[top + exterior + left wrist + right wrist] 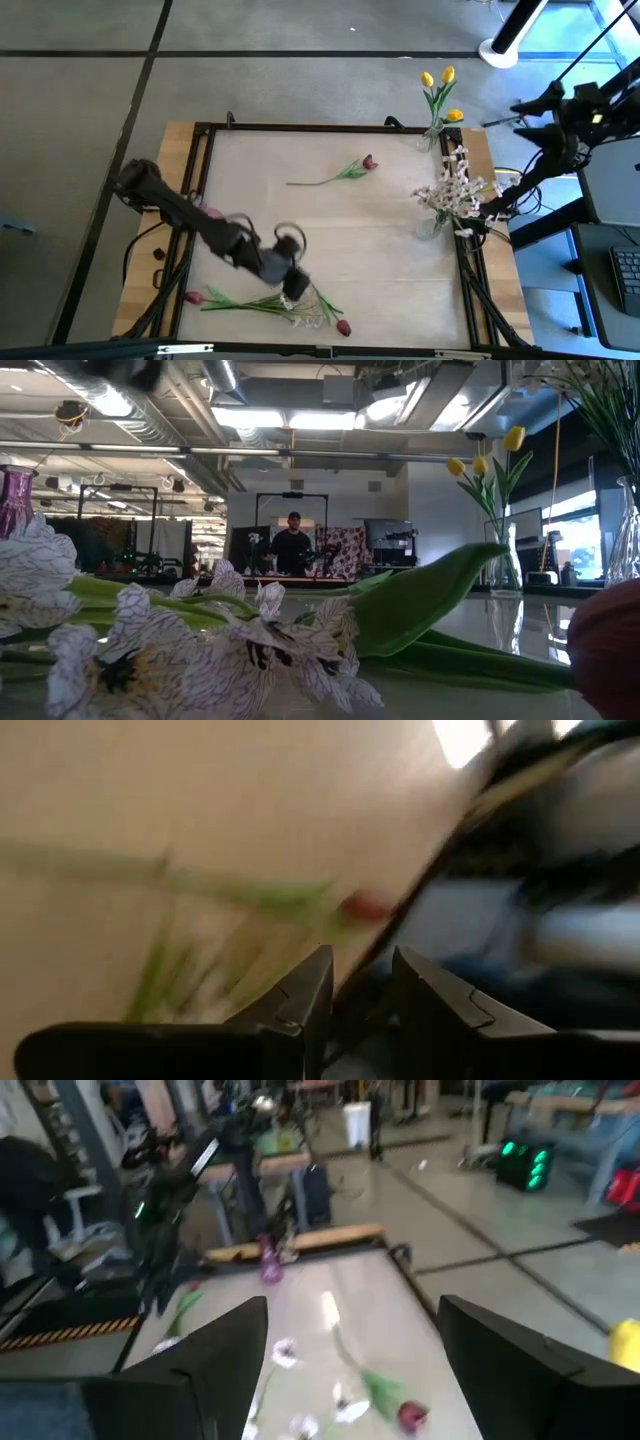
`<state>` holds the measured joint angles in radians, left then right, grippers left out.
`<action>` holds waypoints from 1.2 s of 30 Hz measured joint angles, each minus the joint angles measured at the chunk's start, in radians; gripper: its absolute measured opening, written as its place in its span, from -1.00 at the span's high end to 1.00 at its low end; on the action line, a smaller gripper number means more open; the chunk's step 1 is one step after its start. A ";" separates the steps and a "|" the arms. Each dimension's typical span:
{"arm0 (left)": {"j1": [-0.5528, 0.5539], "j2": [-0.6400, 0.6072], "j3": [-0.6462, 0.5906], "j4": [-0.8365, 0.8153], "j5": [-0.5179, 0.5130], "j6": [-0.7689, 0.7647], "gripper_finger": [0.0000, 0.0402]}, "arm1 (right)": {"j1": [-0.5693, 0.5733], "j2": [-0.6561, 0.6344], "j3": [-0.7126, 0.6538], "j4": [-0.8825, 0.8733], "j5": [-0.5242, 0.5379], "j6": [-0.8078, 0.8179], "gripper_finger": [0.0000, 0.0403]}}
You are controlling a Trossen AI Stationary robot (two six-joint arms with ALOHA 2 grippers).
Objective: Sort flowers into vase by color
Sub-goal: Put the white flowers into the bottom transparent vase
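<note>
The left gripper [295, 283] hangs over the table's near edge, fingers a narrow gap apart with nothing between them, well above the heap of loose flowers [270, 303] lying there. A single dark red tulip [345, 172] lies mid-table, well apart. The right gripper [350, 1370], spread wide and empty, sits off the table's right side beside the white blossoms [455, 192] and yellow tulips [440, 88] standing in vases

three yellow tulips [441, 88], three vases [432, 136], three dark red tulips [369, 162]
</note>
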<state>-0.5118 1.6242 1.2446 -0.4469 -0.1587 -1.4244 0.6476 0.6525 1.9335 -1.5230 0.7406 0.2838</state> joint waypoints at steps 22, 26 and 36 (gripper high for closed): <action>-0.017 0.245 -0.001 -0.252 0.312 0.295 0.47 | 0.000 0.005 -0.069 0.071 0.079 0.038 -0.45; -0.029 0.317 -0.001 -0.190 0.406 0.344 0.47 | 0.000 0.005 -0.095 0.087 0.076 0.038 -0.45; 0.010 0.344 0.005 -0.243 0.381 0.313 0.91 | 0.000 0.009 -0.110 0.182 0.060 -0.014 -0.45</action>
<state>-0.5021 1.9679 1.2494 -0.6901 0.2223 -1.1109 0.6472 0.6613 1.8236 -1.3411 0.8006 0.2698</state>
